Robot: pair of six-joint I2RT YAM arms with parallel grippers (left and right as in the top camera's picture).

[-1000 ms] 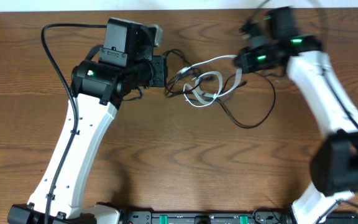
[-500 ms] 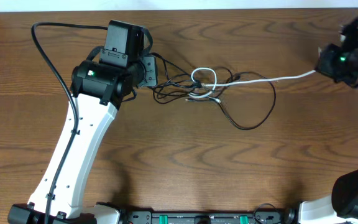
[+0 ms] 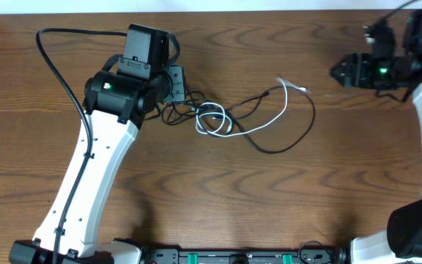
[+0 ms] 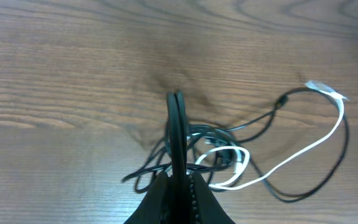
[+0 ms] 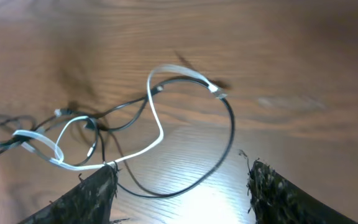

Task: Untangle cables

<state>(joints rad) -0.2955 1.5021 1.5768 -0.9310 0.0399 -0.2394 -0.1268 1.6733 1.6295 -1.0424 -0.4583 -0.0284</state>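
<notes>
Looks mid-untangle to me: the cables (image 3: 215, 121) are bunched in a knot, with the white cable (image 3: 283, 103) trailing loose off the knot's right side. The left gripper (image 4: 176, 96) is clamped tight at the knot's left edge, seemingly pinching a black strand. The right gripper (image 5: 182, 168) hangs well right of the knot, arm pulled back, jaws spread, holding nothing. I'd guess the next move is to reach in and grab that white end.

Bright, even light; right wrist view slightly blurred, glare on the desk (image 5: 216, 199) at 6 o'clock beside the cables (image 5: 179, 70).
</notes>
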